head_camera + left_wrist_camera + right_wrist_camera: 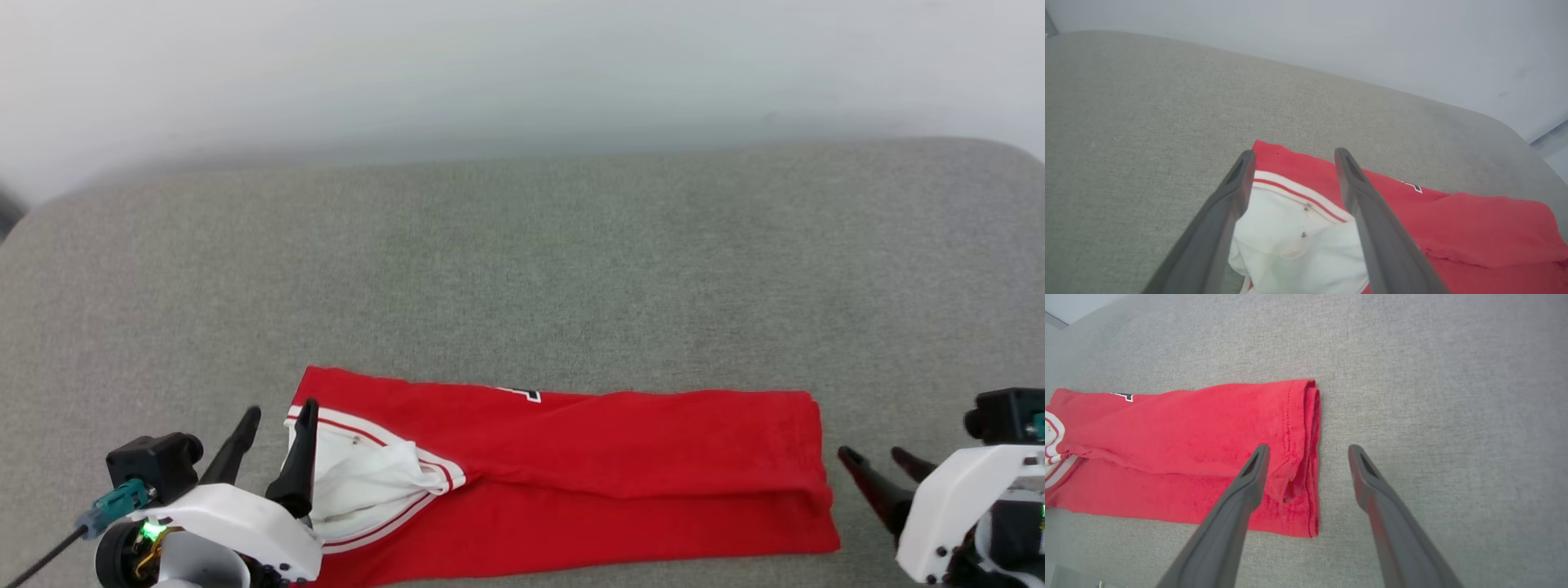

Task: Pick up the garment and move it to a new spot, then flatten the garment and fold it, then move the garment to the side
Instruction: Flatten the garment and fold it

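Now the garment (620, 465) lies folded lengthwise into a long red band on the grey fabric surface (522, 269), close to the robot's side of it and running left to right. At its left end a white sleeve (367, 482) with red-and-white striped trim sits rumpled on top of the red cloth. A small corner of the black, white-outlined print (522, 393) peeks out along the far edge. The right end is the hem, its layers stacked and fairly even, with one upper fold sitting a little short of the near edge

The left claw (282, 408) is spread wide and holds nothing. One finger is over the sleeve's striped edge and the other over bare surface just beside the cloth; whether either tip touches I cannot tell. The right claw (871, 452) is likewise spread wide and empty, just beside the hem end in the head view. In the right wrist view one finger crosses the hem corner while the other is over grey fabric

Beyond the surface's far edge rises a pale wall (522, 65)
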Available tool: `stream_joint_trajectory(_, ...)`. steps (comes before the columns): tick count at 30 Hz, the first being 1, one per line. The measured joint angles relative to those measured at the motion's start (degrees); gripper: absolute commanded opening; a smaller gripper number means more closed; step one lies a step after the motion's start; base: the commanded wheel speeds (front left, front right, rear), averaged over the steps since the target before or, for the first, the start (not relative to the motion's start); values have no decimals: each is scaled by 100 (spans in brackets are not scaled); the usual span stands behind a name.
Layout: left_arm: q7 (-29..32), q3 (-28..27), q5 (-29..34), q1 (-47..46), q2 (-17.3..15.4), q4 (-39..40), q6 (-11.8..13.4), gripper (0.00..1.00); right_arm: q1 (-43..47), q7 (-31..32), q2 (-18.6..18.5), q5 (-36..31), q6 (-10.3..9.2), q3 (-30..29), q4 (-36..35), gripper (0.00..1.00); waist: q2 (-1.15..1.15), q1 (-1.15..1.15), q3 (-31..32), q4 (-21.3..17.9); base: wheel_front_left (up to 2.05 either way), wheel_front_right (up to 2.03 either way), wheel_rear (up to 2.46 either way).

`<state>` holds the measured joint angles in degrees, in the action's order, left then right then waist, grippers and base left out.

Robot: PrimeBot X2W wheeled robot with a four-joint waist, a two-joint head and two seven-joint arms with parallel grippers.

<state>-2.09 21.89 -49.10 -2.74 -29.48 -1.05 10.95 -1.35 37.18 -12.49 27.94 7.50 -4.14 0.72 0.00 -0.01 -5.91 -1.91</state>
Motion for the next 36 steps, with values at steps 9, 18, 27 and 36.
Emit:
stream_joint_trajectory(9,-1116,-138,770,-60,194,159,222,100,-36,1047,-96,-230,0,-522,-553,100,0,0,402,-25,0,0,0)
stream_joint_trajectory(18,-1281,-276,1434,-258,376,399,177,100,-375,1883,-186,-282,0,-542,-86,100,0,0,267,419,0,0,0)
stream_joint_trajectory(27,-1281,-165,1768,-424,495,578,10,100,-788,2069,12,-401,0,-532,806,100,0,1,-225,845,0,0,0)
stream_joint_trajectory(36,-1282,-155,1831,-573,533,499,-113,100,-1018,2192,63,-263,0,-372,1263,0,0,2,-424,930,0,0,0)
